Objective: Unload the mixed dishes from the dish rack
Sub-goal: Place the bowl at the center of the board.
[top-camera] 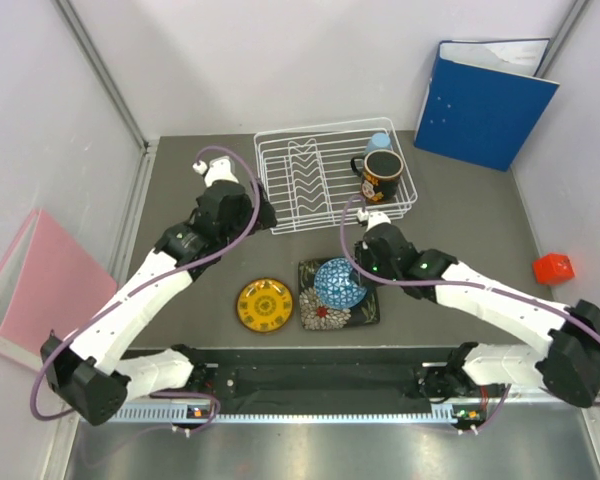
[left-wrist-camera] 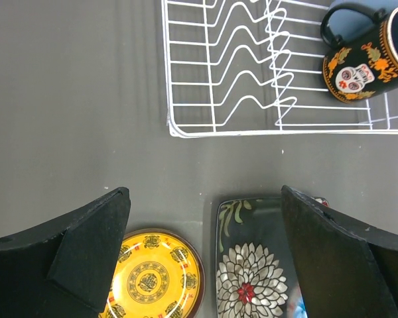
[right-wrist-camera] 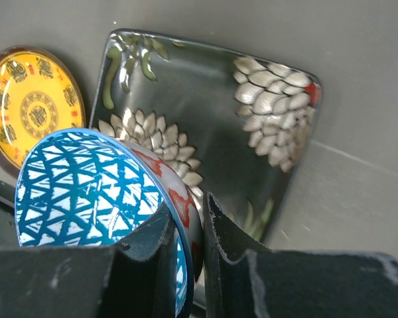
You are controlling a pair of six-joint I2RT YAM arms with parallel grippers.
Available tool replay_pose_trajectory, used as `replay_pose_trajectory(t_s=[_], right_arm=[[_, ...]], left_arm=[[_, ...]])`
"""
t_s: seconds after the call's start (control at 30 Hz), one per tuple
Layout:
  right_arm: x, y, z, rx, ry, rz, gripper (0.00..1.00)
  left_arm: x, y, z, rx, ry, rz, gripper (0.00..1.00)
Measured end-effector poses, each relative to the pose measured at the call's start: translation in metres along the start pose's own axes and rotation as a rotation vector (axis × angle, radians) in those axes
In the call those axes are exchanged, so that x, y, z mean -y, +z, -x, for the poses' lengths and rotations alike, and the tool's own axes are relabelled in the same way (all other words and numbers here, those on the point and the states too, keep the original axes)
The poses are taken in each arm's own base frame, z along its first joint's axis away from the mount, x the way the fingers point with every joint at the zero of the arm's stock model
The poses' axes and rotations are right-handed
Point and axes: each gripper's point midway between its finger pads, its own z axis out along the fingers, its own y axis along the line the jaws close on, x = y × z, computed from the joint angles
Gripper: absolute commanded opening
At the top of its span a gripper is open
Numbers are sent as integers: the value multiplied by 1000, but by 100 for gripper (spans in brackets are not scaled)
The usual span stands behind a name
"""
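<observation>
Top external view: white wire dish rack (top-camera: 300, 175) sits at the table's (top-camera: 460, 215) far side, ctr to right. A dark mug (top-camera: 380, 178) stands upright in its right end, and a light blue cup (top-camera: 379, 142) sits just behind it at the rack's far right corner; the cup shows in no other view. Near the table's near edge, ctr, the yellow plate (top-camera: 264, 305) lies flat just left of the black floral plate (top-camera: 370, 308), not touching. The blue mosaic bowl (top-camera: 338, 283) is over the black plate at the right arm's tip. The left arm reaches to the rack's left end, fingers hidden under the wrist here. Left wrist view fills that in: L gripper (left-wrist-camera: 204, 192) spread wide w/ nothing btw. the fingers, above bare table btw. the rack's near rim and the two plates. It also shows the mug's skull and orange print. Right wrist view gives what the others can't: R gripper (right-wrist-camera: 189, 218) pinching the bowl's rim, one finger inside, one outside. The bowl is tipped on edge, blue lattice inside facing the camera, above the black plate; can't tell if it touches. Only the top view has the blue binder (top-camera: 485, 95) at the far right corner, a red block (top-camera: 554, 267) by the right edge and a pink board (top-camera: 40, 285) off the left edge.
</observation>
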Motion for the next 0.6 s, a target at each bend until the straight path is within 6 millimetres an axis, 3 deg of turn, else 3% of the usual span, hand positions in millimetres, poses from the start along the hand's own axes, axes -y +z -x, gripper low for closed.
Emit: replay_pose_trajectory(t_s=[0.17, 0.33, 0.47, 0.6], right_arm=[[-10, 31, -4, -26, 13, 24, 0], [-8, 57, -20, -64, 17, 18, 0], [-3, 70, -34, -97, 14, 5, 0], [-3, 78, -36, -94, 14, 9, 0]], left_arm=[[-8, -11, -3, 20, -17, -9, 99], [-17, -8, -22, -18, -17, 3, 99], [-23, -6, -36, -50, -10, 10, 99], [-23, -5, -40, -62, -7, 6, 99]])
